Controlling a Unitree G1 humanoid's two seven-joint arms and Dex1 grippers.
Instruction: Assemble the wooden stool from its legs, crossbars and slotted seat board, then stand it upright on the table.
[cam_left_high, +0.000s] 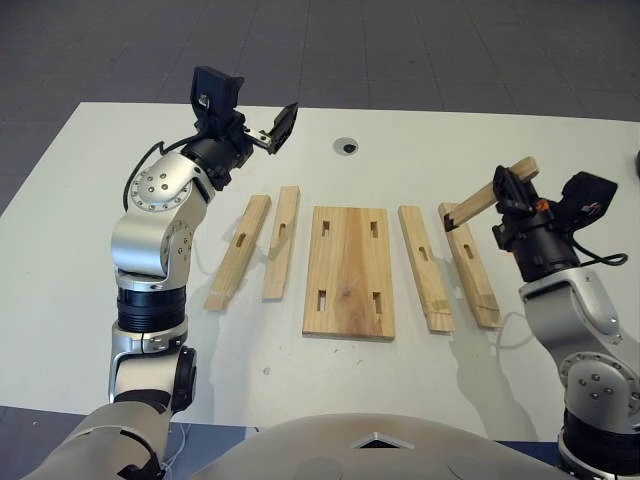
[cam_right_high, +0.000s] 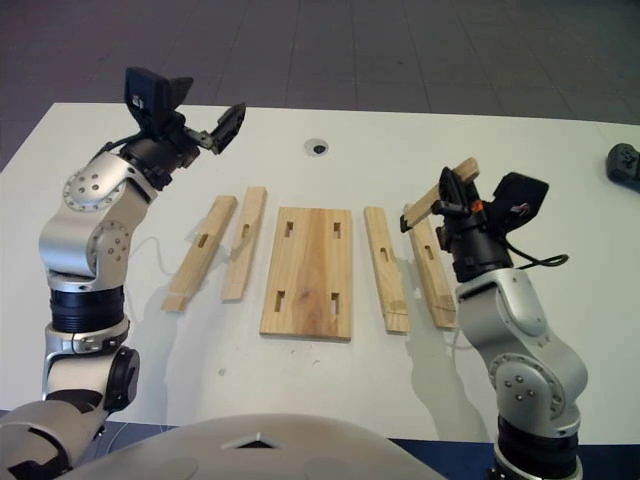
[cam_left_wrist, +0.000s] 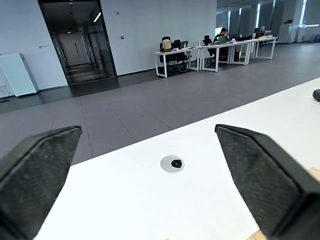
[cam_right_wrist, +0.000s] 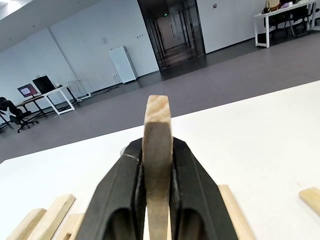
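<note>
The slotted seat board (cam_left_high: 348, 270) lies flat in the middle of the white table (cam_left_high: 90, 150). Two legs (cam_left_high: 238, 250) (cam_left_high: 282, 240) lie left of it and two more (cam_left_high: 425, 268) (cam_left_high: 472, 275) lie right of it. My right gripper (cam_left_high: 506, 190) hovers above the rightmost leg, shut on a short wooden crossbar (cam_left_high: 486, 202) that slants up to the right. In the right wrist view the crossbar (cam_right_wrist: 158, 115) stands on edge between the black fingers (cam_right_wrist: 120, 190). My left gripper (cam_left_high: 272, 132) is raised over the table's back left, open and holding nothing, its pads (cam_left_wrist: 40, 170) set wide apart.
A round cable grommet (cam_left_high: 347, 146) sits in the table behind the board. A dark object (cam_right_high: 625, 160) rests at the far right edge. Bare table lies in front of the board and at the far left. Grey floor lies beyond the back edge.
</note>
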